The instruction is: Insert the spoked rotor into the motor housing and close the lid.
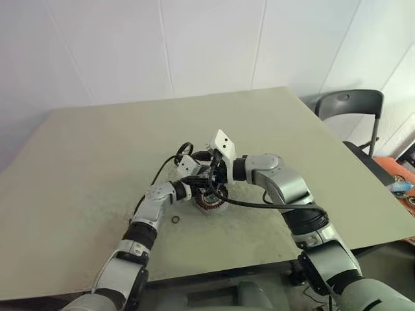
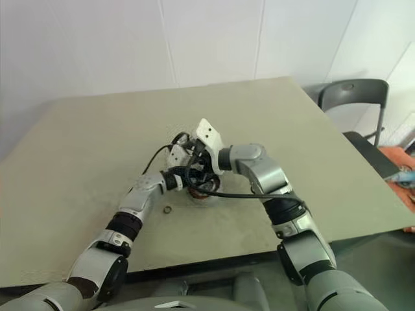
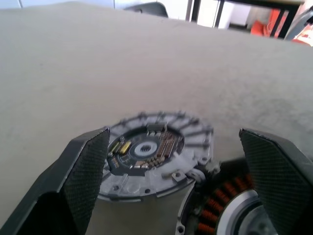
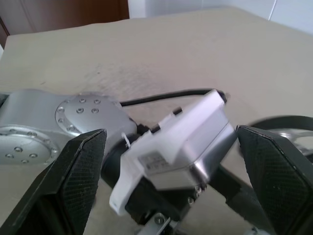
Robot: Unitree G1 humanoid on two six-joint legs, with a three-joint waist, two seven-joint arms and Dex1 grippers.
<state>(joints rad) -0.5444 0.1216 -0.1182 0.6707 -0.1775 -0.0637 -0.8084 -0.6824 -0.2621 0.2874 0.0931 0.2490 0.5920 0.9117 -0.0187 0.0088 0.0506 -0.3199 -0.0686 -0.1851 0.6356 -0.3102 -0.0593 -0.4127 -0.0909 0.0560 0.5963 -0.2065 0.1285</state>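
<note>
One motor housing point(image 3: 230, 205) with copper windings sits mid-table point(image 1: 78, 168), one slotted lid point(image 3: 156, 154) lying flat just beside it. One small dark ring point(image 1: 175, 219) lies nearby. Both the left gripper point(image 3: 178, 171) and right gripper point(image 4: 171, 176) gape wide, empty.

surface: grey-green table point(image 1: 97, 149) | on it: motor housing point(image 3: 220, 205), lid point(image 3: 156, 154), small ring point(image 1: 176, 219)

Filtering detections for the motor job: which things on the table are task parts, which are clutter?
Job:
- silvery round slotted lid, flat on the table
- round motor housing with copper windings, beside the lid
- open left gripper, open right gripper

Clutter:
- tiny dark ring on the beige table
- grey folding chair
</note>
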